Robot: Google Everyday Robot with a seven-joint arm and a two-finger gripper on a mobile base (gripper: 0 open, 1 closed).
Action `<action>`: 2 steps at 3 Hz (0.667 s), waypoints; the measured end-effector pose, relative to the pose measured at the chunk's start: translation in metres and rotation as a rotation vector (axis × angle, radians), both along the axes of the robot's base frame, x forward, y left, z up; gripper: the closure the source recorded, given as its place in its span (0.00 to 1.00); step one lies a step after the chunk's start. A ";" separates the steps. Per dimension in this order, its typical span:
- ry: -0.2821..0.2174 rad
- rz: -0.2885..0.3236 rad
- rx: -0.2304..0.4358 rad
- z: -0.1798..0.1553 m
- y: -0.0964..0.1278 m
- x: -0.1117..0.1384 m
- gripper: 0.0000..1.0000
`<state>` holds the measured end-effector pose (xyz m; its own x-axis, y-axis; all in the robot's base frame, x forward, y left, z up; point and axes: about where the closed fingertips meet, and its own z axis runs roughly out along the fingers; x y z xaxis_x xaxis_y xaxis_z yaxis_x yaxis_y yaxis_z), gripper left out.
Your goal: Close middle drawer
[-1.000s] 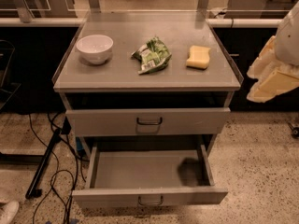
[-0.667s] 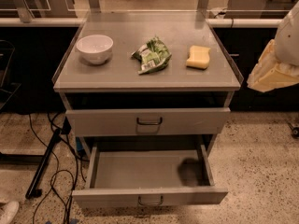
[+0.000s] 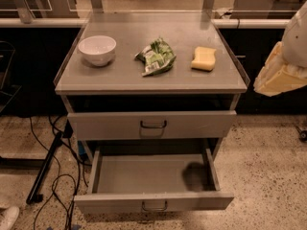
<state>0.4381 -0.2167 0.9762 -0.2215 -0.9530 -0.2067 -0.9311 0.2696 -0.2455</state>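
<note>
Grey middle drawer (image 3: 144,176), pulled well out, bar handle (image 3: 154,206) on front (gripper (image 3: 280,78) well apart, upper right)

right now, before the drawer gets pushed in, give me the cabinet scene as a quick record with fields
middle drawer: pulled far out, inside looks empty
drawer handle: small bar, centre of the front
upper drawer: front slightly out, dark gap above it
cabinet top: white bowl left, green snack bag centre, yellow sponge right
hand: right edge of view, beside the cabinet top, above and clear of the middle drawer
task state: drawer not yet closed, nothing touching it
</note>
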 end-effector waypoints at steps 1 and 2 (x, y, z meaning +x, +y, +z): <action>0.008 -0.012 -0.016 -0.019 -0.001 -0.001 1.00; 0.023 -0.057 -0.081 -0.072 -0.007 -0.001 1.00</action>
